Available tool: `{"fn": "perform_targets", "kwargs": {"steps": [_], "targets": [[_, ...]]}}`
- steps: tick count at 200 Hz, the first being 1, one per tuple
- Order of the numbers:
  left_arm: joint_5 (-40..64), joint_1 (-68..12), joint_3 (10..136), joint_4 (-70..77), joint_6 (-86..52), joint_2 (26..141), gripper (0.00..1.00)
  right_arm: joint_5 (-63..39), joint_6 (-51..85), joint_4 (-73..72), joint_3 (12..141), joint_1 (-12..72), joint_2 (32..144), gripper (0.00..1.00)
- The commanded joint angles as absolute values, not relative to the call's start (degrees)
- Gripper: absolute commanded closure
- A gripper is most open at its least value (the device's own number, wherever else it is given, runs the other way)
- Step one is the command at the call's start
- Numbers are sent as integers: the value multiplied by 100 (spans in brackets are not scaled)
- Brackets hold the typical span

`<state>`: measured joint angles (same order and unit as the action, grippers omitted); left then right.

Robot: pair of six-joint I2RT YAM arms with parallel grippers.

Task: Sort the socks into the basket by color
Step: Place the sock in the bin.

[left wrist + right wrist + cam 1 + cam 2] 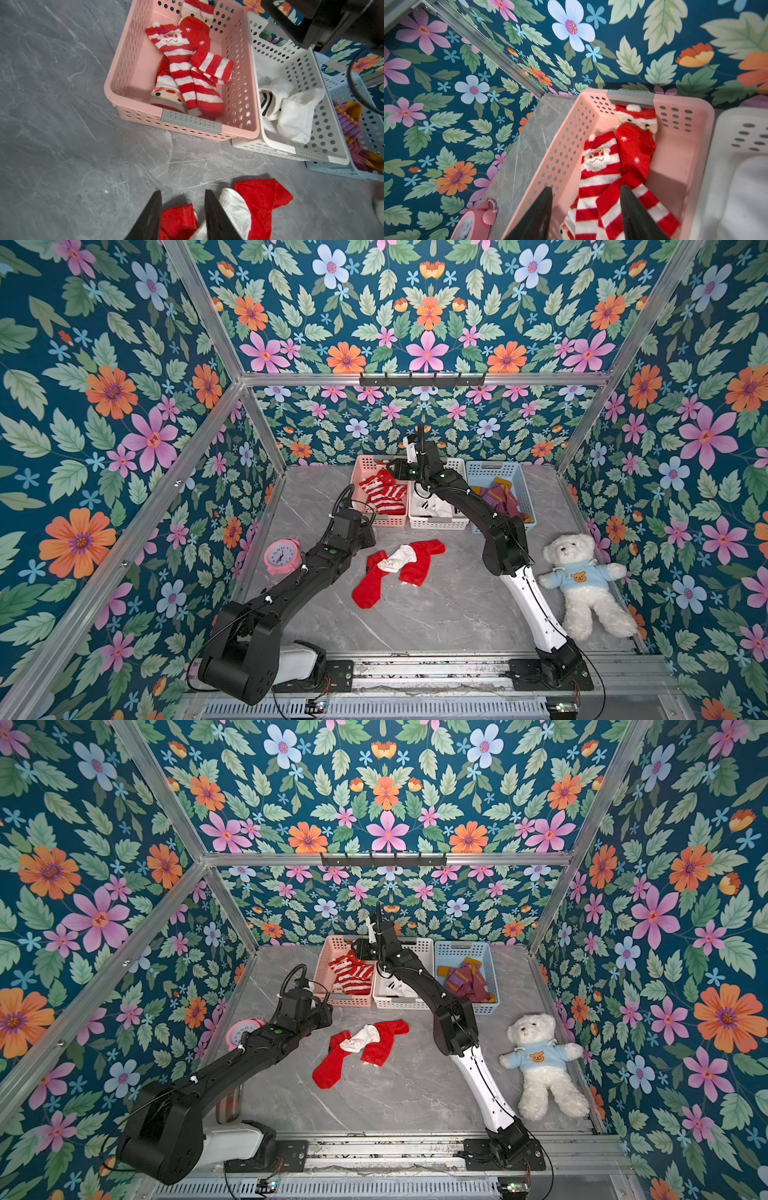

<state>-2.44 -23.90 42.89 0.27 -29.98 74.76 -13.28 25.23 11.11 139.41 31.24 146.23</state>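
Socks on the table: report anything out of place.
A white sock lies crumpled across two red socks on the table: mixed colours in one pile, not yet sorted. Nothing else stands out.

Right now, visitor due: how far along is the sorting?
Done: striped socks in the pink basket, white socks in the white basket, purple socks in the blue basket. In hand: nothing; right gripper open over the pink basket, left gripper open above the leftovers. Left: two red socks, one white sock on the table.
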Motion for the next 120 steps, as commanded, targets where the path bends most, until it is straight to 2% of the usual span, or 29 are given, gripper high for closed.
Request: {"fn": "perform_targets", "kwargs": {"steps": [1, 62, 120], "targets": [[-333, -2382, 4324, 88, -2996, 7488, 62, -1380, 2362, 705, 13130, 3128, 13840, 46], [-482, -2382, 4371, 244, -2874, 7595, 60, -1255, 2017, 116, 9616, 3442, 11564, 48], [-615, -2364, 4670, 203, -2717, 7820, 59, -827, 2077, 87, 7849, 4314, 10834, 52]]}}
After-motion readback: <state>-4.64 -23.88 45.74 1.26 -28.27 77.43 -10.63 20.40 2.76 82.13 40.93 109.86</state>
